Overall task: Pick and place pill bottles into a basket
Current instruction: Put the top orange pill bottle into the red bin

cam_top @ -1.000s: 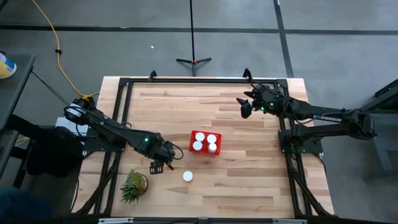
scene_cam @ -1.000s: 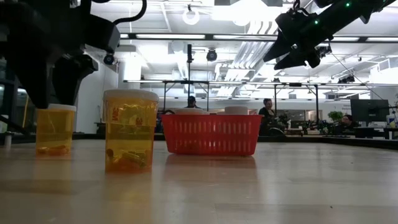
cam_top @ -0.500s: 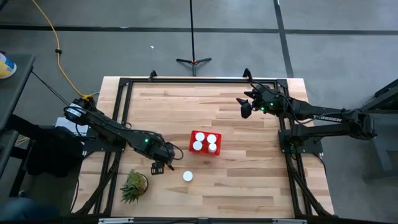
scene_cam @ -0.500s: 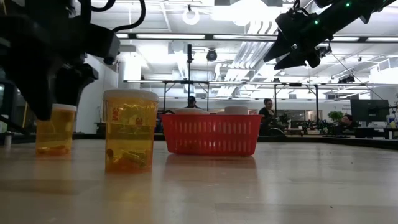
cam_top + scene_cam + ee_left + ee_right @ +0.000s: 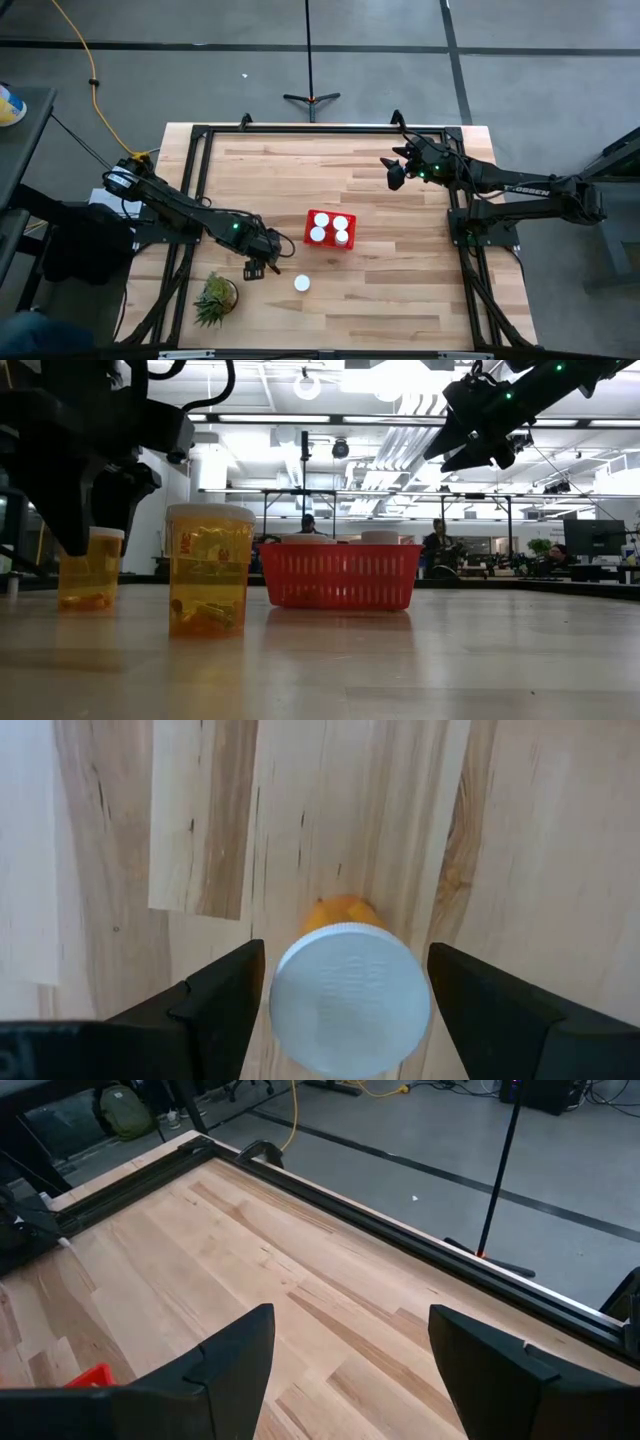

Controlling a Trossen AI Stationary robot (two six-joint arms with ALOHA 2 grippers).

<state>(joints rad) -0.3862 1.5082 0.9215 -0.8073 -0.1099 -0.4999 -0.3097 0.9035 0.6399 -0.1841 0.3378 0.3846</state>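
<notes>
We count four white caps inside the red basket (image 5: 330, 230) at table centre; the bottles stand upright, filling it. A fifth pill bottle (image 5: 302, 283) stands alone on the wood near the front, just left of the basket. The left gripper (image 5: 256, 270) hangs over a sixth bottle (image 5: 350, 1000), fingers spread either side of its cap, not clamped. The right gripper (image 5: 396, 172) waits far right, jaws apart, holding nothing. The near bottle's label (image 5: 186, 545) shows print we cannot read.

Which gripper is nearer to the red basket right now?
Left. The left gripper hangs over a bottle just beside the basket; the right gripper hovers farther off, toward the table's far right corner.
</notes>
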